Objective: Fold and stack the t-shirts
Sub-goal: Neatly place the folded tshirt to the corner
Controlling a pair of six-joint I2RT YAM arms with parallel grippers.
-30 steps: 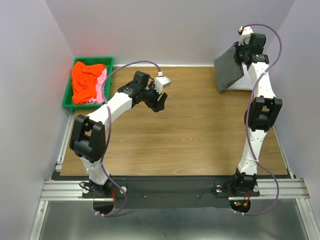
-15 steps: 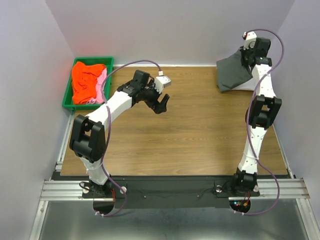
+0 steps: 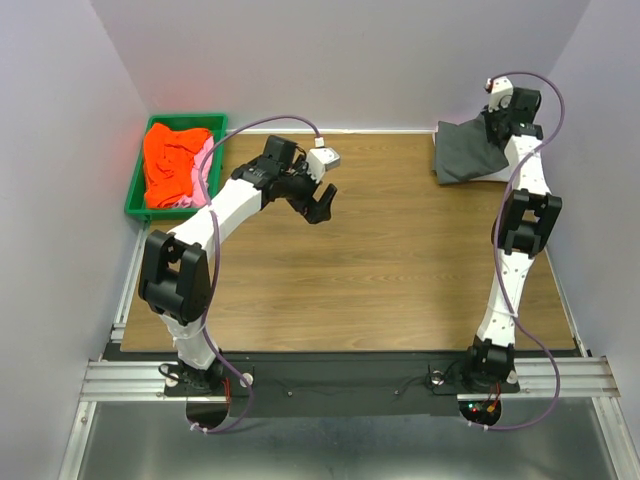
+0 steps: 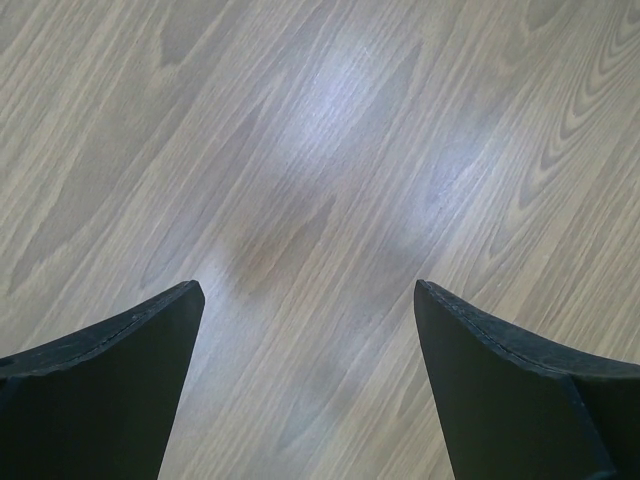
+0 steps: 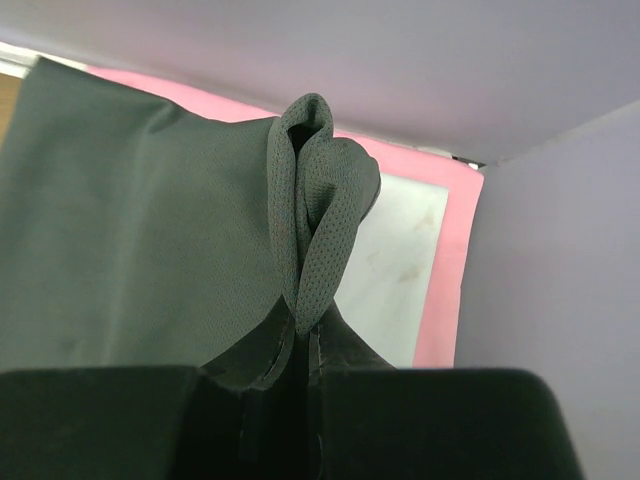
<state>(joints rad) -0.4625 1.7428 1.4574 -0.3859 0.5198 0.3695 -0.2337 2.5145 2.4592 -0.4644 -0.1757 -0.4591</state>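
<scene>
The dark charcoal grey t-shirt (image 3: 462, 152) lies at the table's far right corner, on top of a white t-shirt (image 3: 497, 173) and a pink t-shirt (image 5: 447, 280). My right gripper (image 3: 494, 128) is shut on a fold of the grey t-shirt (image 5: 310, 250); the jaws are pressed together on the cloth. My left gripper (image 3: 322, 205) is open and empty over bare wood, left of centre; its two dark fingers (image 4: 110, 390) stand wide apart. Orange-red t-shirts (image 3: 172, 160) and a light pink one (image 3: 205, 165) lie crumpled in the bin.
A green plastic bin (image 3: 136, 190) stands at the far left corner of the wooden table (image 3: 400, 260). Light purple walls close in the back and both sides. The right wall is close beside the stack.
My right gripper has lowered the grey t-shirt from hanging in the air down onto the stack at the far right corner. My left gripper has barely shifted.
</scene>
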